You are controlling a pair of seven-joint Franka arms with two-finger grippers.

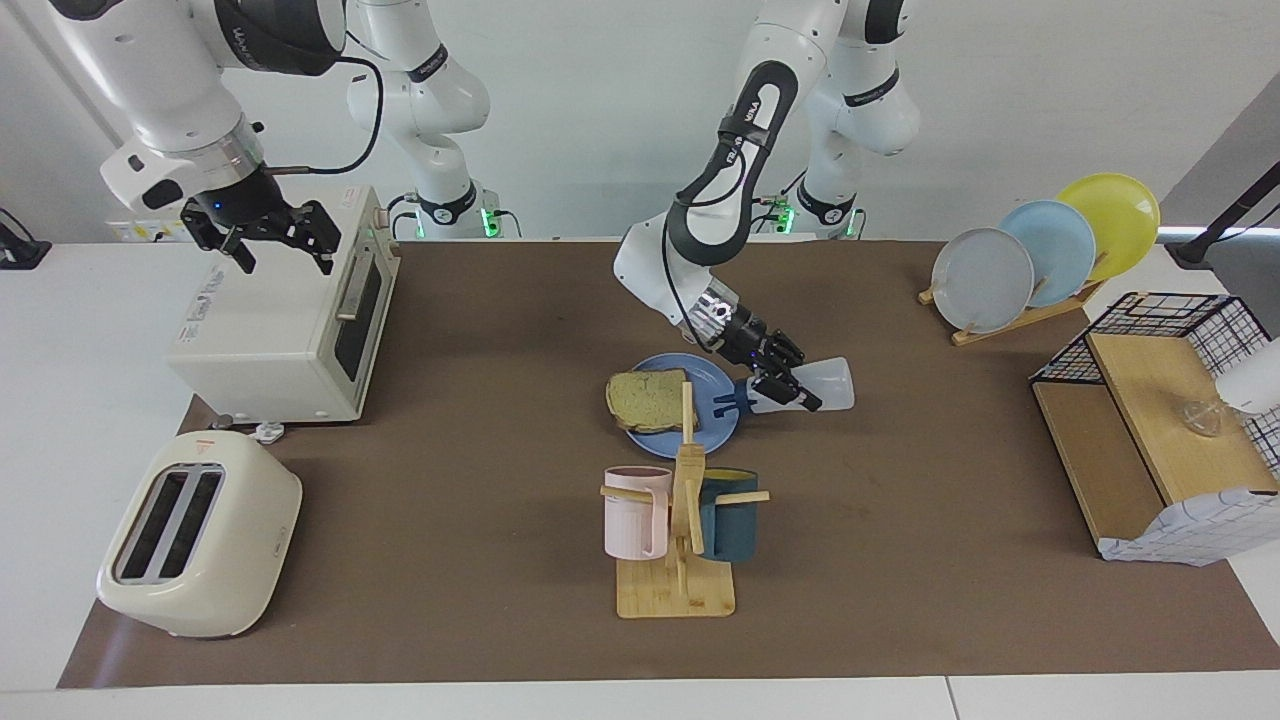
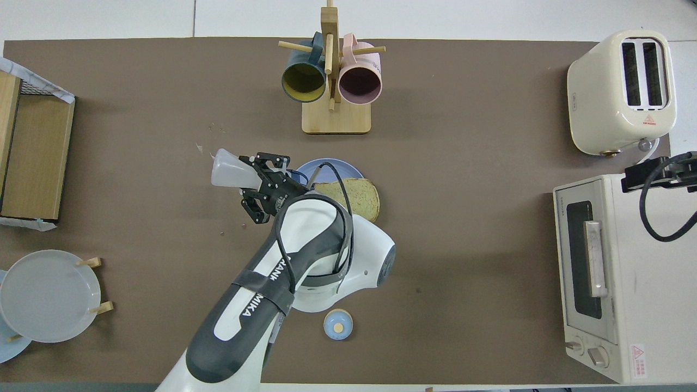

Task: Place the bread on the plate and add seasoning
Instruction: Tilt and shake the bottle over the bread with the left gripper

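Observation:
The bread point(image 1: 648, 400) lies on the blue plate point(image 1: 690, 363) at the middle of the table, overhanging its edge toward the right arm's end. My left gripper point(image 1: 785, 390) is shut on the seasoning bottle point(image 1: 820, 385). It holds the bottle tipped on its side, with the dark cap over the plate's edge beside the bread. In the overhead view the left gripper point(image 2: 256, 182) grips the bottle point(image 2: 228, 169) next to the plate point(image 2: 332, 166) and the bread point(image 2: 351, 198). My right gripper point(image 1: 262, 240) waits open above the toaster oven, and also shows in the overhead view point(image 2: 659, 174).
A mug rack point(image 1: 680, 520) with a pink and a dark teal mug stands just farther from the robots than the plate. A toaster point(image 1: 200, 545) and a toaster oven point(image 1: 290, 330) stand at the right arm's end. A plate rack point(image 1: 1040, 260) and a wire-and-wood shelf point(image 1: 1150, 420) stand at the left arm's end. A small bell point(image 2: 337, 325) sits near the robots.

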